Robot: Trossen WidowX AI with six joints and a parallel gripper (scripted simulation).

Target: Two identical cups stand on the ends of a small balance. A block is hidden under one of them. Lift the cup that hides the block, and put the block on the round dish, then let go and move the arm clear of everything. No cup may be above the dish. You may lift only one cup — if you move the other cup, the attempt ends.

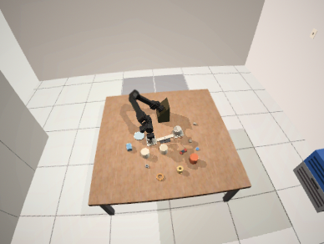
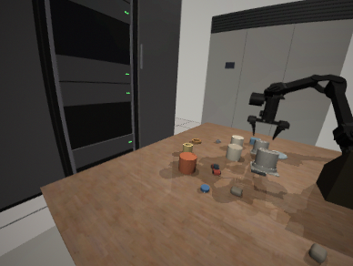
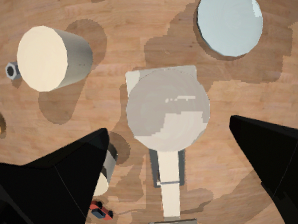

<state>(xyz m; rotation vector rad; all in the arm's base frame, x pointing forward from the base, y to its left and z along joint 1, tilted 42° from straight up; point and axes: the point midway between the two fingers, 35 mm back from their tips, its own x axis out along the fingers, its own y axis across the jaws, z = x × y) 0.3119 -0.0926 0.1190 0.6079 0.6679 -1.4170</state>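
arm (image 2: 314, 84): matte black, slim jointed links | tool (image 2: 268, 127): black, two tapered pointed fingers

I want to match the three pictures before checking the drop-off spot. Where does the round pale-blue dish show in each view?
Top: the dish lies left of table centre, just left of the arm's tip.
Exterior: only its rim peeks out right of the nearer grey cup.
Wrist: upper right.
Shared landmark: the cream cylinder standing across the balance from the dish.
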